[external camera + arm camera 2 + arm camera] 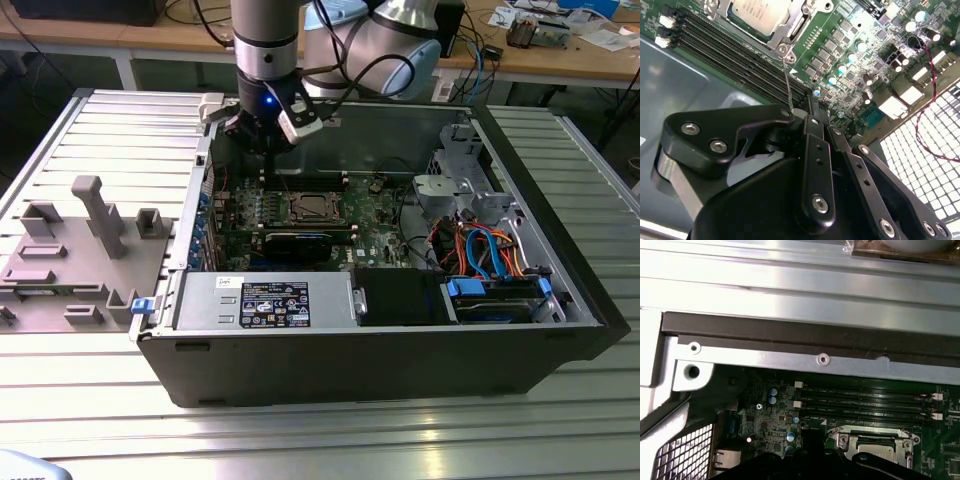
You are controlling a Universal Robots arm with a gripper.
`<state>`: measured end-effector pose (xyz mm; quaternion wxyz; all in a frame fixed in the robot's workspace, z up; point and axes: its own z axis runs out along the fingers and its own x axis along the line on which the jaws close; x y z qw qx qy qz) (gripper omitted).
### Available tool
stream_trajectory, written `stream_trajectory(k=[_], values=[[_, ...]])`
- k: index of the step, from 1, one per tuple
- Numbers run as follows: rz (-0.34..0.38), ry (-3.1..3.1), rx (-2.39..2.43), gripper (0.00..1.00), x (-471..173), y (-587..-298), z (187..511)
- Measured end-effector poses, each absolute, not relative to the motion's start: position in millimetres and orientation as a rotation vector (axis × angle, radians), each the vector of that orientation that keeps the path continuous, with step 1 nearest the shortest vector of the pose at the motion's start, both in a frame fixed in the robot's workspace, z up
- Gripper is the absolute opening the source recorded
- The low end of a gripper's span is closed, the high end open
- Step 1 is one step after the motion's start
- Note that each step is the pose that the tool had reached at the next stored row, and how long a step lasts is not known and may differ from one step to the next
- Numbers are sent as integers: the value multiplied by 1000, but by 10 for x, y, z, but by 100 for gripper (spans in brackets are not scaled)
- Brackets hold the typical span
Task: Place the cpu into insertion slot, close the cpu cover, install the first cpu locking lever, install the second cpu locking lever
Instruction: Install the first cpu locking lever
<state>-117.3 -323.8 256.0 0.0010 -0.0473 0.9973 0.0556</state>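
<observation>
The cpu point(756, 11) lies flat in the insertion slot point(313, 207) of the green motherboard point(375, 215), its silver top showing. The silver cpu cover point(790, 27) is folded down around it, and the same cover point(875, 444) shows in the first wrist view. A thin wire locking lever point(787, 80) rises from the socket's corner up to my fingertips. My gripper point(807, 106) appears shut on the lever's upper end. In the exterior view my gripper point(262, 145) hangs above the board, toward that view's left and behind the socket.
The board sits inside an open black computer case point(560, 330). Black memory slots point(735, 52) run beside the socket. A power supply point(265, 300) lies at the front, a drive cage with coloured cables point(490, 255) at the exterior view's right. A grey fixture block point(80, 240) stands outside.
</observation>
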Motion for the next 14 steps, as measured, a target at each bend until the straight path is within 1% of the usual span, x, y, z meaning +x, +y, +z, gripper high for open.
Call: stream_trajectory(k=[14], values=[[175, 3131, -168, 11, -1067, -3238, 2560]])
